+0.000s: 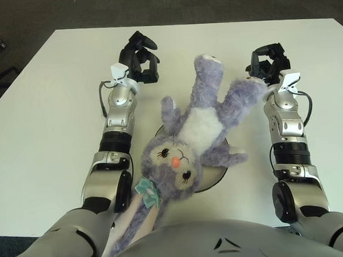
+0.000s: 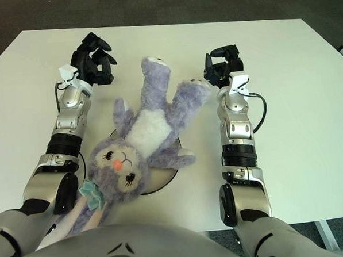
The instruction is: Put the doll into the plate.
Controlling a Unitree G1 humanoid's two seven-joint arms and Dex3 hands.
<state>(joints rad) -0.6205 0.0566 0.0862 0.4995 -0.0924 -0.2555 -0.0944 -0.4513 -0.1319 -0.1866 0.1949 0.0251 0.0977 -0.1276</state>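
Observation:
A purple plush bunny doll (image 1: 189, 136) lies on its back across a white, dark-rimmed plate (image 1: 213, 182). Its head points toward me, its long ears (image 1: 130, 217) hang off the near table edge, and its legs point away. Most of the plate is hidden under it. My right hand (image 1: 267, 65) shows just past the tip of the doll's right leg (image 1: 244, 95), its fingers relaxed with nothing between them. To the left of the doll's legs is my left hand (image 1: 140, 56), fingers loosely curled and holding nothing.
The white table (image 1: 50, 112) stretches wide on both sides of the doll. Its far edge meets dark carpet (image 1: 171, 5). My own torso fills the bottom of both views.

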